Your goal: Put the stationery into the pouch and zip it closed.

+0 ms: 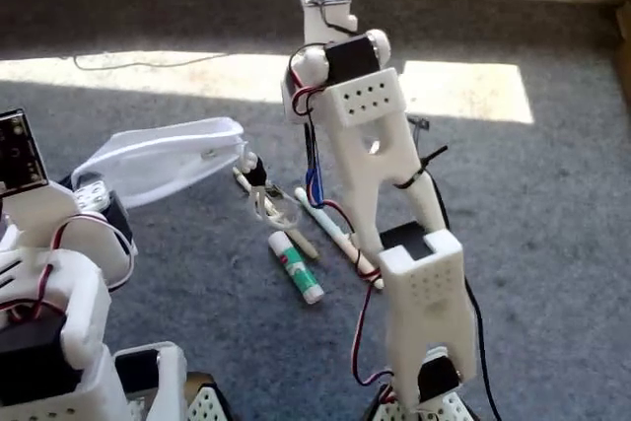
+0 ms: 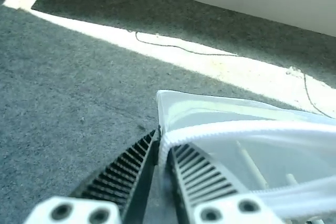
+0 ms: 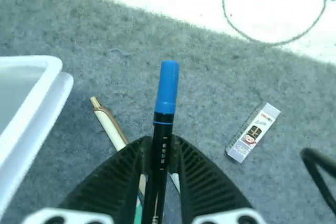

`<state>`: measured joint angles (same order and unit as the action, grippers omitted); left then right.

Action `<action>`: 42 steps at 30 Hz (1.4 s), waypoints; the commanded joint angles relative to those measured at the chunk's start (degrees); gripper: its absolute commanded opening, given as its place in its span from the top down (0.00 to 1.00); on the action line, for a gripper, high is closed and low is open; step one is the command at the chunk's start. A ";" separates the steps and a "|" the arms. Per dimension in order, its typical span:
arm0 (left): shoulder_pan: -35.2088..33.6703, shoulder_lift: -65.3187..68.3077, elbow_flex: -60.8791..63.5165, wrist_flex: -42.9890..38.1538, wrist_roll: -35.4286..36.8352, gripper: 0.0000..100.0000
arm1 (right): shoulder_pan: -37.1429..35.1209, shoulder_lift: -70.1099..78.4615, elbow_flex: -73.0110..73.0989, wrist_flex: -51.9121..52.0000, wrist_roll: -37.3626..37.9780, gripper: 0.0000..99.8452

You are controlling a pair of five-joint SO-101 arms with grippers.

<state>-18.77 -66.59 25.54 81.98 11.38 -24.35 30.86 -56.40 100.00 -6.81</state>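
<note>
At near left, pinching pouch (image 2: 247,129) rim in closed left gripper (image 2: 163,141), mouth held up, open. Farther in, clamping blue-capped marker (image 3: 167,90) in right gripper (image 3: 159,142), near that mouth. Loading step, judged early; next comes carrying marker away to the right and letting go. Loose on carpet (image 1: 552,204) beyond: glue stick (image 1: 296,265), pen (image 3: 108,122), eraser (image 3: 253,132). Pouch contents hard to tell.

The right arm's end effector (image 3: 160,142) grips a black marker (image 3: 165,103) with a blue cap, both jaws closed against its barrel, above grey carpet (image 3: 220,72). A cream pen (image 3: 107,124) lies just beside it, a small eraser (image 3: 253,132) farther off, the white pouch (image 3: 31,108) at the edge, and a thin cable (image 3: 273,40) loops through sunlight.
</note>
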 commanded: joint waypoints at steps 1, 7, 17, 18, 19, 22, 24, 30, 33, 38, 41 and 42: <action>3.47 0.84 -1.19 -3.34 0.88 0.99 | 2.33 -11.30 8.31 1.01 1.93 0.99; 4.18 0.84 3.82 -6.51 0.88 0.99 | 5.76 -19.82 20.35 0.84 2.11 0.99; 5.93 0.84 8.04 -7.12 0.88 0.99 | 13.05 -24.40 35.56 0.75 8.00 0.99; 5.93 0.84 8.31 -7.47 0.88 0.99 | 14.02 -24.48 36.97 0.13 8.88 0.99; 5.93 0.75 8.57 -7.91 0.88 0.99 | 15.08 -24.48 38.73 -0.75 9.93 0.99; 5.93 0.75 9.45 -8.44 0.88 0.99 | 17.71 -24.57 44.44 -4.70 12.31 0.99; 5.93 0.75 9.71 -8.44 0.88 0.99 | 19.12 -24.57 48.66 -7.87 13.54 0.99; 5.93 0.75 9.80 -8.44 0.88 0.99 | 22.02 -24.57 58.95 -17.45 16.35 0.99; 5.93 0.75 9.80 -8.44 0.88 0.99 | 22.73 -24.22 62.29 -22.29 18.11 0.99; 5.93 0.75 9.80 -8.44 0.70 0.99 | 22.90 -24.22 67.47 -27.65 18.90 0.99; 5.93 0.66 9.80 -8.26 0.62 0.99 | 22.81 -24.22 69.05 -27.91 18.90 0.92; 5.93 0.57 9.80 -8.26 0.62 0.99 | 22.81 -24.22 69.58 -27.91 18.90 0.90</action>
<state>-13.67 -66.07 35.56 75.03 11.47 -2.20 10.11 12.88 73.01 11.47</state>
